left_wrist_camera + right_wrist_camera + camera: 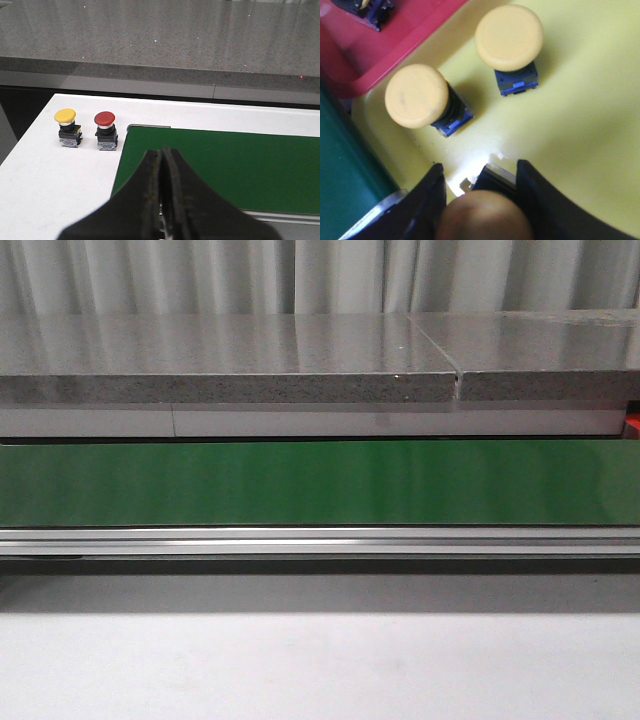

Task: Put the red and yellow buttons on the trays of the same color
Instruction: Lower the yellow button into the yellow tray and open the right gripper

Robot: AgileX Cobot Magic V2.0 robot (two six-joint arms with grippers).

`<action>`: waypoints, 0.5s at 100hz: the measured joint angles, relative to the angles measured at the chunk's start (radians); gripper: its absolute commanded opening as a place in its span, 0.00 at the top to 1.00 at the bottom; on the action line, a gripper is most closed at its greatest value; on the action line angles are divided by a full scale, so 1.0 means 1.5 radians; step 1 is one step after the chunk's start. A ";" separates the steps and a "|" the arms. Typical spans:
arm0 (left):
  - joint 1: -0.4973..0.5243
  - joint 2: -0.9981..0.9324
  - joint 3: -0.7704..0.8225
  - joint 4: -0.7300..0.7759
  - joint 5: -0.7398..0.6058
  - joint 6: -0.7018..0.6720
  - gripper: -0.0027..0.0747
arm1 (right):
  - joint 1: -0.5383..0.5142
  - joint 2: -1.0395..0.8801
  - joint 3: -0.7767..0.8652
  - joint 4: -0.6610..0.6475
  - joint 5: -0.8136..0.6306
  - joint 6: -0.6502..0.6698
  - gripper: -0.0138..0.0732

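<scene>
Over the yellow tray (580, 120), beside the red tray (375, 55), the right claw (480, 200) clamps a yellow button (482, 217) near two seated ones, while the left claw (162, 160), pressed closed and empty, faces a yellow-capped button (66, 127) and a red button (105, 130) on the white worktop (55, 185).
</scene>
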 measured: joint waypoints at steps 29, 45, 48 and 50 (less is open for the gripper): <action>0.000 0.000 0.000 0.000 0.000 0.000 0.99 | -0.001 0.047 0.000 0.002 -0.034 0.000 0.77; 0.000 0.000 0.000 0.000 0.000 0.000 0.99 | -0.001 0.069 0.000 0.002 -0.039 0.000 0.76; 0.000 0.000 0.000 0.000 0.000 0.000 0.99 | -0.001 0.070 0.000 0.002 -0.039 0.000 0.74; 0.000 0.000 0.000 0.000 0.000 0.000 0.99 | -0.001 0.070 0.000 0.002 -0.039 0.000 0.71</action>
